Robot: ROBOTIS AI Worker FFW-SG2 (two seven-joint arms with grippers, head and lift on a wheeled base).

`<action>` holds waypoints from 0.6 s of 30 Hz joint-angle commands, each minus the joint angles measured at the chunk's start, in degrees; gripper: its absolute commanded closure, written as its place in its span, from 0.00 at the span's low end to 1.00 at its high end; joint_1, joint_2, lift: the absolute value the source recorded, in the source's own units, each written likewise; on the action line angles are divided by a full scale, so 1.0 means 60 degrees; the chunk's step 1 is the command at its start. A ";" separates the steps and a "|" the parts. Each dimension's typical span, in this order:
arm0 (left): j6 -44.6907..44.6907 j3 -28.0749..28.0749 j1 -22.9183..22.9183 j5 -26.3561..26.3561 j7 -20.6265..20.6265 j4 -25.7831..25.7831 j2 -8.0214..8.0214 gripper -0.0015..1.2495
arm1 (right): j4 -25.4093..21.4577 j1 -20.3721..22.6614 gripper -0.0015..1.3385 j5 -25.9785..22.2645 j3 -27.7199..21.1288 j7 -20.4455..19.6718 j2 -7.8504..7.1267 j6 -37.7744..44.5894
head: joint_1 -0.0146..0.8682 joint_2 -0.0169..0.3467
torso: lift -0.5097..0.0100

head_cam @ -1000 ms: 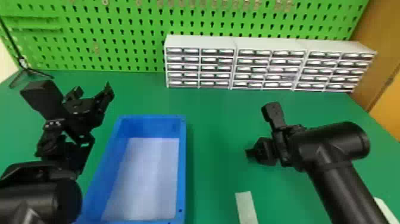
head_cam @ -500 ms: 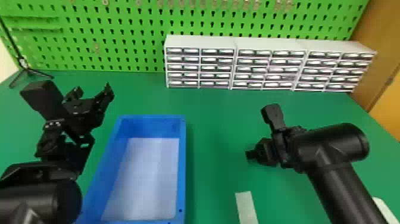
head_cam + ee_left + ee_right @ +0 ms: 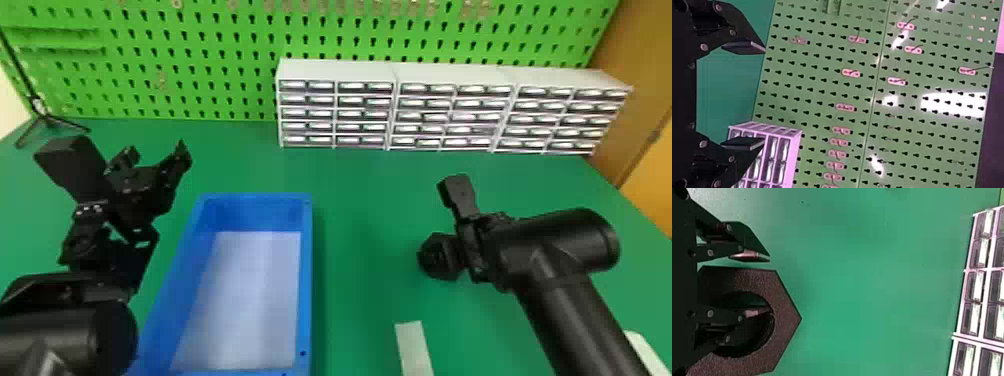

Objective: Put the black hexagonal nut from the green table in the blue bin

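Green pegboard [image 3: 200, 70] behind white drawer cabinets [image 3: 335, 70], brown panel [image 3: 645, 115] alongside.

no legible text, no readable labels or brands, no numbers or signs that can be read

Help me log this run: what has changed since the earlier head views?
The right pincer has been closing on the black nut; no release shows. The right pincer stayed at the black nut, and the left pincer and blue bin kept their places.
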 commanded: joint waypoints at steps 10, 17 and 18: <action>0.0015 0.0000 0.0015 0.0027 0.0000 -0.0003 0.0000 0.35 | 0.0000 -0.0053 0.78 0.0684 0.0298 0.0427 0.0015 -0.0006 | 0.80 0.07 | 0.79; 0.0015 0.0000 0.0030 0.0027 0.0000 -0.0003 0.0000 0.35 | -0.0015 -0.0053 0.79 0.0772 0.0328 0.0456 0.0015 -0.0006 | 0.80 0.07 | 0.79; 0.0015 0.0000 0.0030 0.0027 0.0000 0.0011 0.0000 0.35 | -0.0015 -0.0053 0.79 0.0772 0.0313 0.0456 0.0015 -0.0021 | 0.80 0.07 | 0.79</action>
